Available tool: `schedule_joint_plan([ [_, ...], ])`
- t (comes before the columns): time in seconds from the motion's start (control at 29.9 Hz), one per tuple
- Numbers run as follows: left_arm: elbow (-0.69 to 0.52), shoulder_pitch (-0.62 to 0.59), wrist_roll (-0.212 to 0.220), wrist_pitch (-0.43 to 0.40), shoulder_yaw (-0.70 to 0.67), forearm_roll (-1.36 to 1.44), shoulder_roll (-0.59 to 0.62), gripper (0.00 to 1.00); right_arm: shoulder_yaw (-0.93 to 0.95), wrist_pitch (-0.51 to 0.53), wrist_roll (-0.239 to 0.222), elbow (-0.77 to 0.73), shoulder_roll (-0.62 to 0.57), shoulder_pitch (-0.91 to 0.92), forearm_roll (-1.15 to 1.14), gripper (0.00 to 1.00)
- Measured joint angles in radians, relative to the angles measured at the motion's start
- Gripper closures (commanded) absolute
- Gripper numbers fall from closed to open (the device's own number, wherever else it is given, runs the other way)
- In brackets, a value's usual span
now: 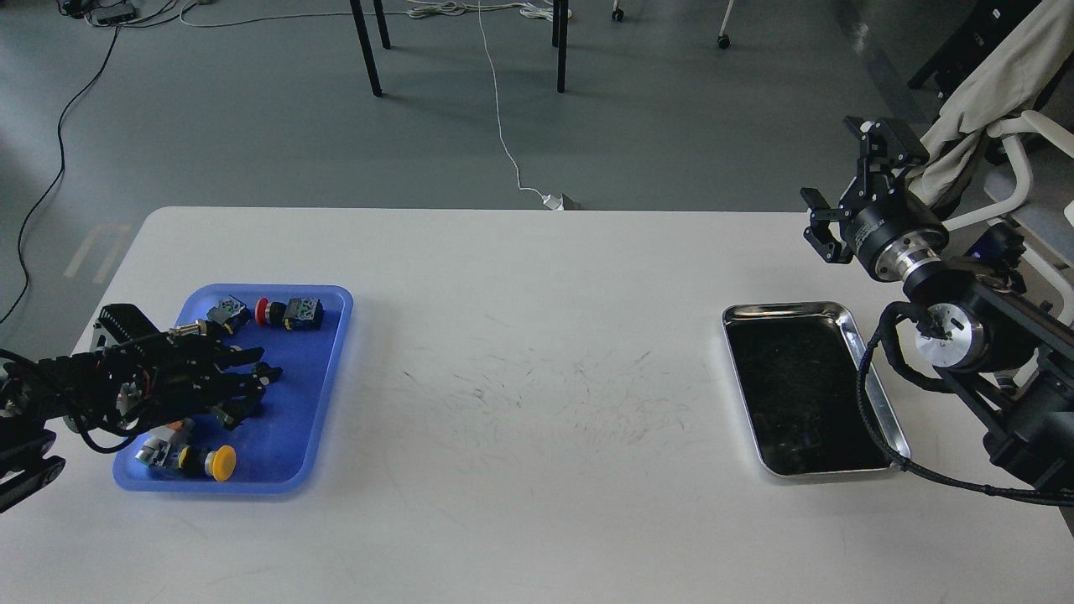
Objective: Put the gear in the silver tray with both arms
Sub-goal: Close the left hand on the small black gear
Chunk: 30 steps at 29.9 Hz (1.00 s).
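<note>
White worktop [537,352]. At right of frame, silver tray [812,388], bare dark bottom. At left, blue tray [289,403] holding red-capped [285,312] and yellow-capped [197,460] push-button parts. Left gripper [252,382] low over blue tray, fingers apart, gripping nothing discernible. Right gripper [847,189] raised at upper right, fingers apart, empty.

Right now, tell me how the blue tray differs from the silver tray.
The blue tray is matte plastic at the table's left; the silver tray is shiny metal with a dark reflective bottom, at the right. The blue tray holds several push-button parts; the silver tray holds nothing. The left hand is over the blue tray; no hand is over the silver one. Both are rounded rectangles with raised rims.
</note>
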Motion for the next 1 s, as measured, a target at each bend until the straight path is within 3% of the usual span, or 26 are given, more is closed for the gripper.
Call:
schedule_joint_plan([
  [0.2,-0.002,0.006,0.0,0.004,0.016,0.0,0.0,0.72,0.0,0.0,0.0,0.0,0.0,0.0,-0.001,0.01],
  [0.27,-0.002,0.007,0.0,0.004,0.017,0.0,0.0,0.85,0.0,0.0,0.0,0.0,0.0,-0.001,-0.001,0.01],
  [0.3,-0.002,0.007,0.0,0.004,0.017,0.0,0.0,0.86,0.0,0.0,0.0,0.0,0.0,-0.001,-0.001,0.01],
  [0.84,-0.02,-0.008,0.0,0.001,0.012,0.0,0.025,0.91,0.0,-0.001,0.0,0.0,0.001,-0.002,-0.008,0.01],
  [1.0,-0.103,-0.062,0.0,-0.01,0.005,-0.055,0.08,0.91,0.0,0.001,0.0,-0.001,0.0,-0.006,-0.008,0.01],
])
